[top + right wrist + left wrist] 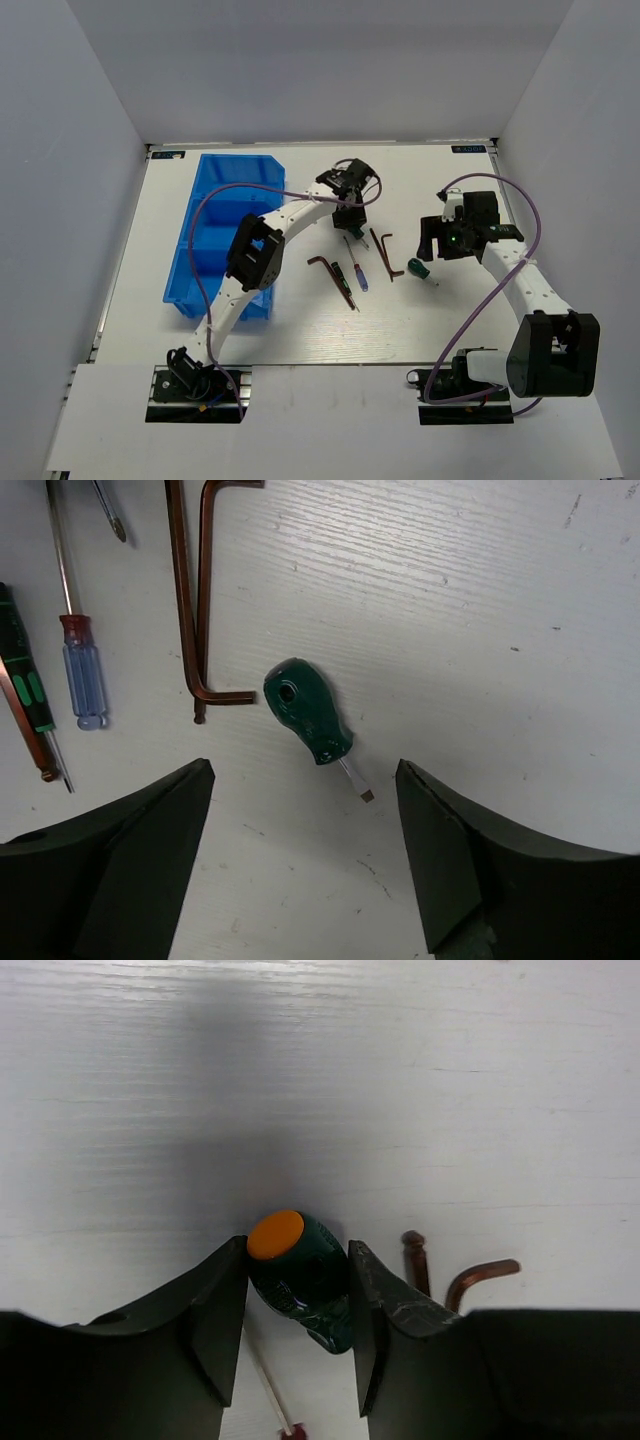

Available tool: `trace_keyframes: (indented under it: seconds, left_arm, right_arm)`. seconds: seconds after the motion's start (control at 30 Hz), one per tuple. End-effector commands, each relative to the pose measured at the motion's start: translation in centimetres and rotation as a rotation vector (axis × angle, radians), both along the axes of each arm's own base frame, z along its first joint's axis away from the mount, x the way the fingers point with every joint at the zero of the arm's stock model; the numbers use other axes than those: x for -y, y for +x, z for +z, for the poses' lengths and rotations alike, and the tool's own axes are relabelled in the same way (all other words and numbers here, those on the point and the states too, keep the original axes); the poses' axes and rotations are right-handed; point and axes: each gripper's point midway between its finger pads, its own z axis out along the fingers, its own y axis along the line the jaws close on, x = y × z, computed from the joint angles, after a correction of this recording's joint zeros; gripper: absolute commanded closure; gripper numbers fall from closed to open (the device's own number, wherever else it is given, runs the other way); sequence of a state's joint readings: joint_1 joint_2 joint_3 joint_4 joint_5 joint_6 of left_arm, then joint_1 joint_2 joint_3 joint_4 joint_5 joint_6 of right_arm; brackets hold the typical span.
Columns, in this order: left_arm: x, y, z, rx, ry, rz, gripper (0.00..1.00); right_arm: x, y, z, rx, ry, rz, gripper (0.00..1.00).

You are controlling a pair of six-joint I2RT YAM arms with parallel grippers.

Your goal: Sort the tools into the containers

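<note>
My left gripper [298, 1250] is down near the middle of the surface [300, 335], toward its far edge. It is closed around the orange-capped screwdriver [300, 1280]. Both fingers press against the sides of its dark green handle, and the orange end points away from my wrist. I cannot tell whether the tool has left the surface.

My right gripper [303, 775] is released. Its jaws are spread wide and hover over the green stubby screwdriver [308, 712], touching nothing. That tool lies flat toward the right side of the surface, with its short blade pointing at the near edge.

Just left of it, two hex keys [190, 610] lie nested side by side, and one short leg almost reaches the green handle. Further left lie a blue-handled screwdriver [84, 682] and a green-and-black screwdriver [25, 685]. Another hex key [320, 262] lies against the green-and-black screwdriver.

The blue bin [215, 175] sits along the left edge of the surface, running from the far-left corner toward the near edge. My left arm crosses over its right side. I see no tools in the compartments that show.
</note>
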State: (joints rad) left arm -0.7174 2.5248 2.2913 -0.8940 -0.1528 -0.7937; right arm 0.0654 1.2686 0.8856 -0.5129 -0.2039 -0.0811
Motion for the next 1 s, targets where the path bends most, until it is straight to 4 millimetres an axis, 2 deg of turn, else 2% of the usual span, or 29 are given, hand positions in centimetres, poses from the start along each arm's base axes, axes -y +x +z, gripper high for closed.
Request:
trace_keyframes:
  seconds: [0.0, 0.03, 0.07, 0.17, 0.2, 0.23, 0.3, 0.33, 0.4, 0.43, 0.47, 0.5, 0.53, 0.57, 0.6, 0.63, 0.7, 0.73, 0.77, 0.8, 0.9, 0.93, 0.97]
  left_arm:
    - [-3.5, 1.8, 5.0, 0.098, 0.046, 0.013, 1.0]
    - [-3.5, 2.2, 6.6, 0.135, 0.049, -0.01, 1.0]
    - [-4.0, 3.5, 9.8, 0.206, 0.028, 0.008, 1.0]
    - [-6.7, 5.9, 14.4, 0.309, 0.023, 0.067, 1.0]
    - [-8.1, 6.2, 16.9, 0.349, 0.015, 0.099, 1.0]
    - [-10.5, 7.2, 17.2, 0.367, 0.036, 0.152, 1.0]
    - [-13.4, 7.8, 18.3, 0.387, 0.055, 0.21, 1.0]
    - [-16.1, 8.3, 18.8, 0.394, 0.077, 0.261, 1.0]
    - [-18.7, 8.8, 19.3, 0.401, 0.107, 0.315, 1.0]
    - [-21.0, 9.4, 19.2, 0.398, 0.139, 0.364, 1.0]
    - [-22.2, 9.6, 19.6, 0.406, 0.16, 0.381, 1.0]
    - [-23.3, 10.0, 20.3, 0.425, 0.17, 0.412, 1.0]
    - [-25.2, 10.2, 19.8, 0.405, 0.206, 0.433, 1.0]
    - [-26.0, 10.3, 19.6, 0.393, 0.216, 0.445, 1.0]
    - [-26.8, 10.5, 19.0, 0.378, 0.236, 0.458, 1.0]
    - [-27.4, 10.5, 19.2, 0.374, 0.234, 0.476, 1.0]
    - [-28.5, 10.1, 17.5, 0.321, 0.26, 0.48, 1.0]
    - [-28.4, 9.7, 17.1, 0.306, 0.253, 0.481, 1.0]
    - [-29.0, 10.2, 16.5, 0.31, 0.252, 0.494, 1.0]
    - [-28.9, 9.7, 15.7, 0.292, 0.251, 0.485, 1.0]
    - [-29.7, 10.2, 15.0, 0.284, 0.248, 0.499, 0.88]
    - [-29.7, 10.5, 15.0, 0.287, 0.252, 0.492, 0.67]
    - [-30.1, 10.7, 14.9, 0.282, 0.255, 0.5, 0.61]
  right_arm:
    - [-0.6, 0.2, 0.8, 0.033, 0.032, 0.019, 0.23]
    - [-0.9, 0.1, 0.8, 0.033, 0.047, 0.036, 0.3]
    - [-1.0, -0.2, 0.6, 0.03, 0.04, 0.066, 0.55]
    - [-1.7, -1.1, 0.2, 0.02, 0.053, 0.148, 0.98]
    - [-1.9, -1.4, -0.1, 0.009, 0.061, 0.165, 1.0]
    - [-2.0, -1.6, -0.5, -0.001, 0.064, 0.175, 1.0]
    - [-2.0, -1.8, -0.9, -0.011, 0.064, 0.192, 0.91]
    - [-2.1, -1.9, -1.1, -0.016, 0.062, 0.196, 0.89]
    - [-2.0, -1.9, -1.3, -0.029, 0.064, 0.195, 0.83]
    - [-2.1, -1.9, -1.4, -0.032, 0.062, 0.197, 0.82]
    - [-2.1, -2.0, -1.4, -0.037, 0.064, 0.198, 0.79]
    - [-2.1, -1.9, -1.6, -0.043, 0.063, 0.196, 0.73]
    - [-2.0, -1.9, -1.7, -0.045, 0.059, 0.196, 0.7]
    - [-1.9, -1.8, -1.7, -0.045, 0.055, 0.194, 0.66]
    - [-1.9, -1.9, -1.8, -0.056, 0.053, 0.197, 0.57]
    - [-1.8, -1.8, -1.9, -0.054, 0.045, 0.197, 0.53]
    - [-1.6, -1.7, -2.1, -0.074, 0.03, 0.204, 0.48]
    - [-1.4, -1.4, -2.1, -0.072, 0.017, 0.205, 0.41]
    - [-1.3, -1.2, -1.9, -0.071, 0.012, 0.21, 0.39]
    - [-1.3, -1.0, -2.3, -0.09, 0.008, 0.215, 0.36]
    - [-1.3, -0.9, -2.6, -0.111, -0.007, 0.247, 0.32]
    - [-1.2, -0.7, -2.6, -0.107, -0.013, 0.249, 0.32]
    - [-1.3, -0.7, -2.7, -0.101, -0.021, 0.268, 0.32]
